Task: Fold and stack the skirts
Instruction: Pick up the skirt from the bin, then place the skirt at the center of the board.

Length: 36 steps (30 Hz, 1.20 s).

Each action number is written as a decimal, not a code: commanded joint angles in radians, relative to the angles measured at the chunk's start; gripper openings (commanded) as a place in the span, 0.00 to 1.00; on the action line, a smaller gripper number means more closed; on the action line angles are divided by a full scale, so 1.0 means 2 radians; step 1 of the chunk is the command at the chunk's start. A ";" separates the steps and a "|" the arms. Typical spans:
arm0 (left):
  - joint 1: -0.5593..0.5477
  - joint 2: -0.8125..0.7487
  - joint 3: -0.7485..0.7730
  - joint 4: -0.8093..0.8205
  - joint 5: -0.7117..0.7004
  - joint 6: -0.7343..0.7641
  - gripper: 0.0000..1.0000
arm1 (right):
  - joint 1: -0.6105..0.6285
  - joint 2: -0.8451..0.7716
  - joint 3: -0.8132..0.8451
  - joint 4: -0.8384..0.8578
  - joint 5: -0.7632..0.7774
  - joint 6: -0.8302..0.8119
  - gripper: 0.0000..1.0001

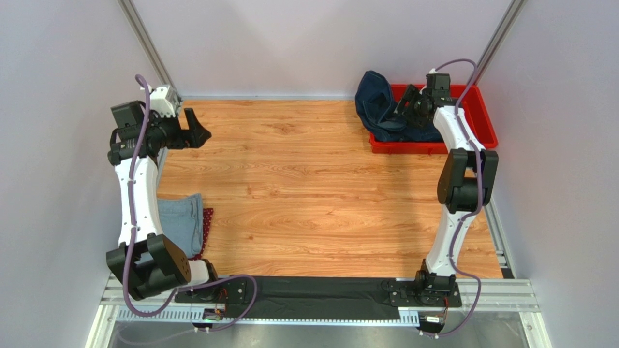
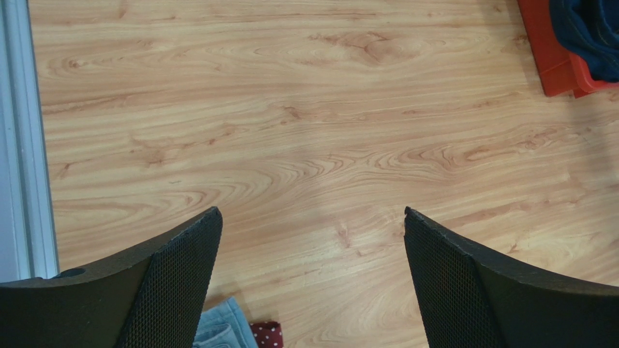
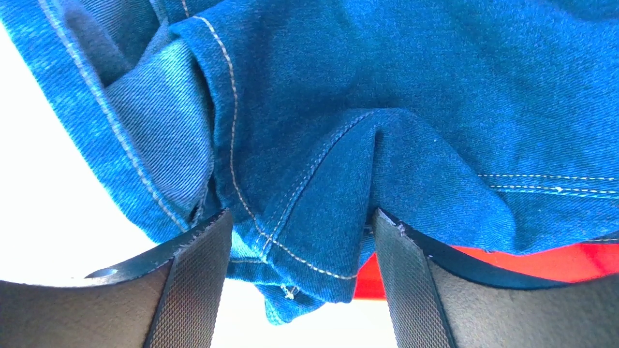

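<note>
The dark navy denim skirt (image 1: pixel 378 101) sits bunched in the left end of the red plastic tray (image 1: pixel 485 119), with a good lump of it spilling up and over the tray's left rim. The right gripper (image 3: pixel 301 217) is right down in that heap. Its jaws stand partway apart with a stitched ridge of the denim poking up between them. The cloth fills most of the gap, but honestly it's not possible to tell if the pads are biting or only straddling it.

The left gripper (image 2: pixel 312 217) is spread wide with nothing in it, hanging over the bare wooden table (image 1: pixel 305 181) well apart from the tray, on the opposite side. Diagonally across the table from the tray lie the other two. The light blue-grey denim skirt (image 1: pixel 181 221) is folded flat, and a sliver of the dark red white-dotted skirt (image 1: pixel 208 225) peeks out from its tray-side edge.

Handling guess: the navy one looks like the heavy, thick one of the bunch. It's soft enough to flop but stiff along the double-stitched seams, so it should drag rather than slip. A seam or hem ridge like the one between the jaws seems the best spot to pinch, since it's thicker and less likely to pull out than a single layer. One grab point will probably let the rest hang in a clump and snag on the tray rim, so it likely needs lifting high before coming across.
</note>
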 commanded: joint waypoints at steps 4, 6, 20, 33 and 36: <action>0.000 -0.066 -0.005 0.016 -0.003 0.027 0.99 | -0.002 0.018 -0.004 0.027 -0.008 0.031 0.65; -0.001 -0.073 -0.006 0.010 -0.002 0.031 0.99 | -0.002 0.027 0.000 0.034 -0.014 0.040 0.54; -0.001 -0.092 0.007 -0.027 0.000 0.061 1.00 | 0.016 -0.118 0.174 0.070 0.038 -0.009 0.00; -0.001 -0.109 0.005 -0.038 -0.024 0.081 0.99 | 0.282 -0.178 0.270 0.168 -0.229 -0.050 0.00; -0.001 -0.116 0.007 -0.040 -0.040 0.089 0.99 | 0.285 -0.199 0.224 0.185 -0.222 -0.018 0.00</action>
